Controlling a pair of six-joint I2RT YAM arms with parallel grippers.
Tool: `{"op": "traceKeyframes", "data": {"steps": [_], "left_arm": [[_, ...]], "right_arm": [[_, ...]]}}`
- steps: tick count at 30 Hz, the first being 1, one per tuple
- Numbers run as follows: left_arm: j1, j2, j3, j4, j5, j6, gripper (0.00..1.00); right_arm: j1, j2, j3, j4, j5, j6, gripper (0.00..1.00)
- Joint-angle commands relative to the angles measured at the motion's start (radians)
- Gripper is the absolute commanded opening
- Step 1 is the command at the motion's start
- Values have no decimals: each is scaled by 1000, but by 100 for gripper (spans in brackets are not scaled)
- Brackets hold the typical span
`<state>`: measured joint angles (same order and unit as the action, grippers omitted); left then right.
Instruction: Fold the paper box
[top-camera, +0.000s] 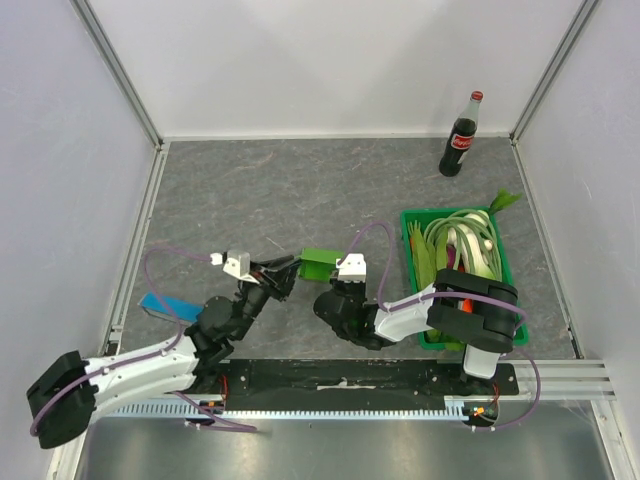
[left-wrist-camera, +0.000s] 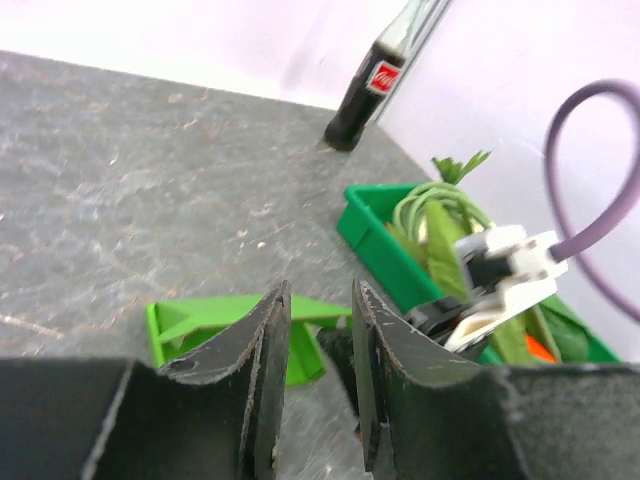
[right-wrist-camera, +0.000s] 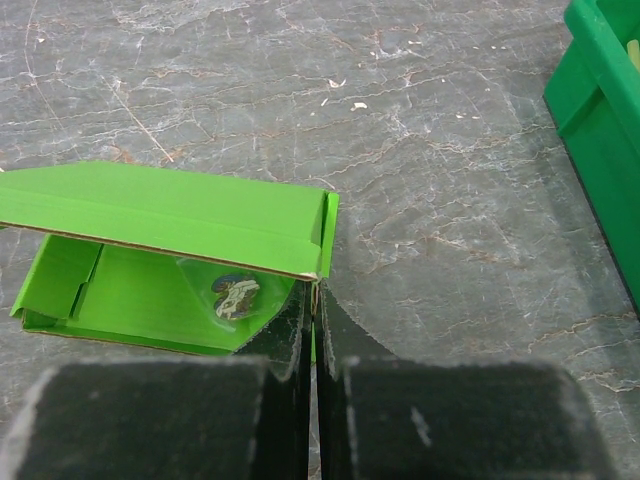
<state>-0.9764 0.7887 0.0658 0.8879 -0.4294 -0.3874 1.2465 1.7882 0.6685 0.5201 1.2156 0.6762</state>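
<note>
Fold partly done: paper box (top-camera: 320, 263) sits on the table (top-camera: 300, 190) between the arms, walls raised, lid flap not yet closed; right gripper (right-wrist-camera: 313, 312) jaws pinched together on its wall edge, left gripper (left-wrist-camera: 320, 305) jaws apart just beside it.

You have the paper box (top-camera: 320, 263) lying on the table (top-camera: 300, 190) near the middle, just ahead of the two arms. The left gripper (top-camera: 293, 267) sits just to its left. The right gripper (top-camera: 336, 273) is at its near right corner, touching the card's edge. Off to the right of the box stands the crate (top-camera: 430, 212), with vegetables (top-camera: 460, 245) inside it. Behind the crate, near the far right corner, a cola bottle (top-camera: 459, 137) stands upright on the table. A flat block (top-camera: 165, 305) lies at the near left, beside the left arm and well apart from the box.
</note>
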Motion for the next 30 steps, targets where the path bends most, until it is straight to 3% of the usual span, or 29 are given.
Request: {"op": "traceKeyframes", "data": {"steps": [1, 4, 10, 23, 30], "left_arm": [[57, -48, 171, -289, 70, -56, 38], [180, 134, 343, -414, 233, -135, 35], [262, 506, 520, -361, 449, -166, 33], [263, 748, 362, -120, 451, -251, 28], [262, 793, 325, -63, 440, -258, 26]], "right_arm": [[2, 8, -7, 35, 21, 8, 0], [2, 7, -4, 37, 24, 3, 0], [4, -3, -4, 34, 33, -7, 0], [2, -16, -7, 3, 36, 13, 1], [4, -90, 9, -142, -22, 19, 29]]}}
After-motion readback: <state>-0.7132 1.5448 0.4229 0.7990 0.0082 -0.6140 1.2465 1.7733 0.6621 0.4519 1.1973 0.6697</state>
